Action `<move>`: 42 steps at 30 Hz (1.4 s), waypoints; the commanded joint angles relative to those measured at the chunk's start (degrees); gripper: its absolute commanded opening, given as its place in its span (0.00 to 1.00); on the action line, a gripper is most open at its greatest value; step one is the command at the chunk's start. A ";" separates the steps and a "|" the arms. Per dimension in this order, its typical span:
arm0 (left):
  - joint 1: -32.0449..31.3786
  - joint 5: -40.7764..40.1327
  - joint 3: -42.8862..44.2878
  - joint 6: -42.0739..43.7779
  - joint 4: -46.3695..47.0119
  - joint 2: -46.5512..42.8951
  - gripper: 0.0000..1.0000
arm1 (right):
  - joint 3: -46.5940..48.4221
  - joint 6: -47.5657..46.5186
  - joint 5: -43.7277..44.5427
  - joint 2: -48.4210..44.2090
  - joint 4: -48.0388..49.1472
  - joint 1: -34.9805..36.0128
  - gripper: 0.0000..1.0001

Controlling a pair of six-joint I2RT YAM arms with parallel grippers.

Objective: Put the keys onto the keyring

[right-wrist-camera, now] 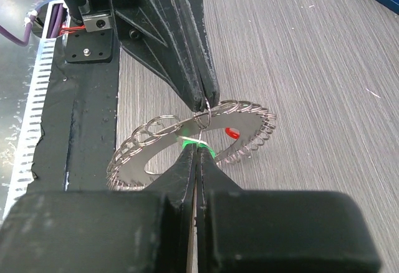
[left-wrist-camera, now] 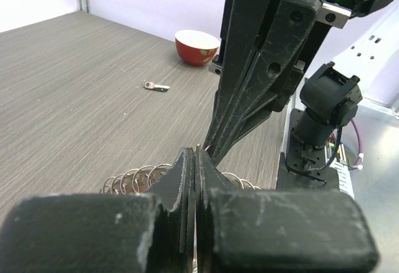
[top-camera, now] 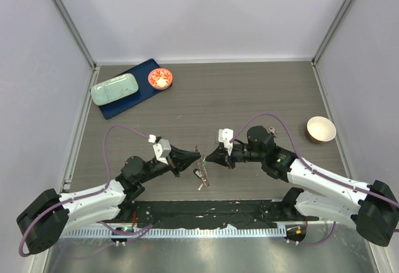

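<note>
The right gripper (right-wrist-camera: 197, 151) is pressing its jaws fully together, and the green-tagged key (right-wrist-camera: 187, 141) is showing on both sides of its tips, so it appears to be pinching that key by the tag. Facing it tip to tip, the left gripper (right-wrist-camera: 206, 101) is also clamping shut, nipping one of the small wire loops on the rim of the keyring (right-wrist-camera: 249, 120). The keyring is hanging tilted between the two tools, well above the table (right-wrist-camera: 312, 67) near its front edge. The red-tagged key (right-wrist-camera: 232, 133) is lying against the ring's flat face, just beside the tips.

The keyring is looking like thin, stiff metal: light, slick, and likely to swing or twist about a single pinched loop. The fringe of loops is offering the only real purchase, since the flat face is giving the fingers nothing to bite. The keys are tiny and probably slippery on the metal; the plastic tag is seeming the better place to grip, leaving the key's hole free for threading.

Farther out, a loose key (left-wrist-camera: 156, 86) is lying flat on the table, near the red bowl (left-wrist-camera: 196, 47).
</note>
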 commanded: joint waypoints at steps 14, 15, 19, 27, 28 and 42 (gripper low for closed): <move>-2.16 -9.42 1.06 -2.60 11.84 3.53 0.00 | 1.45 -5.00 9.27 -0.24 1.42 6.74 0.01; -2.16 -9.78 0.88 -2.69 12.19 2.92 0.00 | 1.63 -5.44 9.97 -0.42 0.80 6.83 0.01; -2.16 -10.22 -0.08 -2.34 12.02 2.12 0.00 | 1.98 -7.20 14.10 -1.90 -1.57 6.92 0.01; -2.16 -10.31 -2.02 -2.25 8.77 -1.04 0.12 | 4.70 -11.24 19.56 -4.11 -6.41 6.92 0.01; -2.16 -10.23 -2.11 -2.16 7.81 -2.43 0.13 | 4.88 -11.42 19.56 -4.28 -6.58 6.92 0.01; -2.16 -6.90 5.79 8.54 -19.16 -12.38 0.35 | 10.24 -16.25 15.70 -3.58 -13.78 6.92 0.01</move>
